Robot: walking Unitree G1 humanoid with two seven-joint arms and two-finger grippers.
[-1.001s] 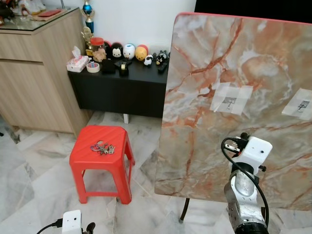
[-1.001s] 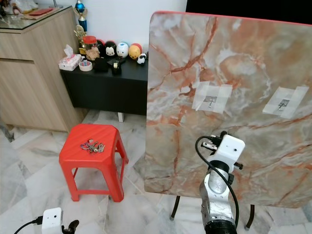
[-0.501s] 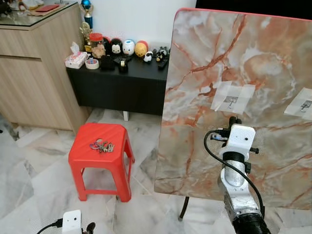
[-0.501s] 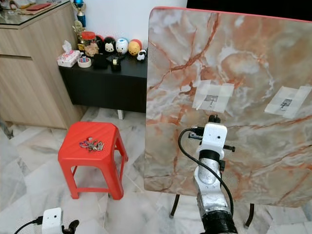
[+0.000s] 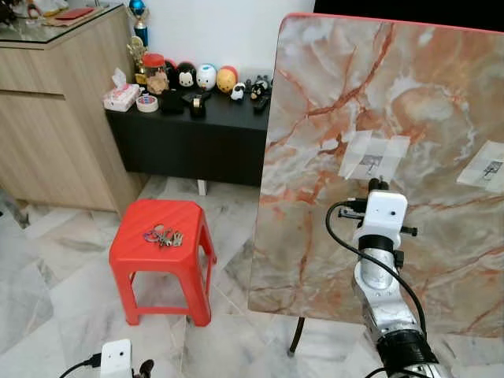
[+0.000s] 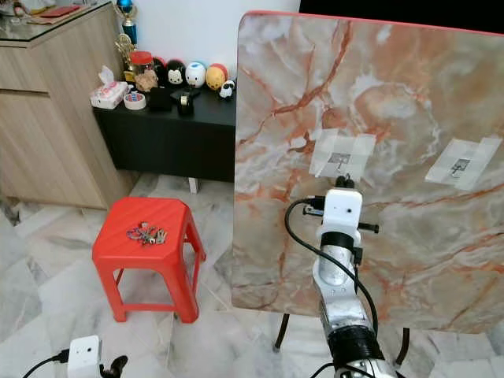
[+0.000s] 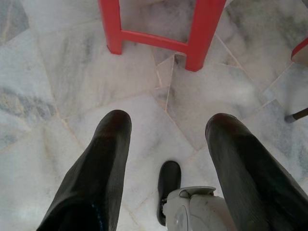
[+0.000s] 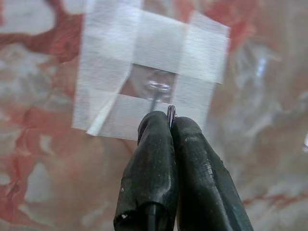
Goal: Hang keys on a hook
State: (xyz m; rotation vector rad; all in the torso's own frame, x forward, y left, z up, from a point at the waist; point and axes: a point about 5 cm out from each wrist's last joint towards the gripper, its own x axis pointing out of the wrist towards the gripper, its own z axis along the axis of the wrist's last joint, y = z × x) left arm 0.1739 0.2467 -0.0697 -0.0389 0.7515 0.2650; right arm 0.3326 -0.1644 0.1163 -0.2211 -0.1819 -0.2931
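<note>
Marble floor tiles spread under a red stool (image 5: 161,240) at lower left of the head view, and the keys (image 5: 163,235) lie loose on its seat. At right stands an upended marble-patterned worktop (image 5: 331,118) with two taped-on hooks. The right claw (image 8: 169,120), fingers pressed together on what looks like a thin metal ring, sits just below the nearer hook (image 8: 157,87). The left claw (image 7: 166,130) hangs spread above the floor just short of the stool's legs, so it is the nearer arm to the keys, which lie up and ahead of it, with open floor around.
</note>
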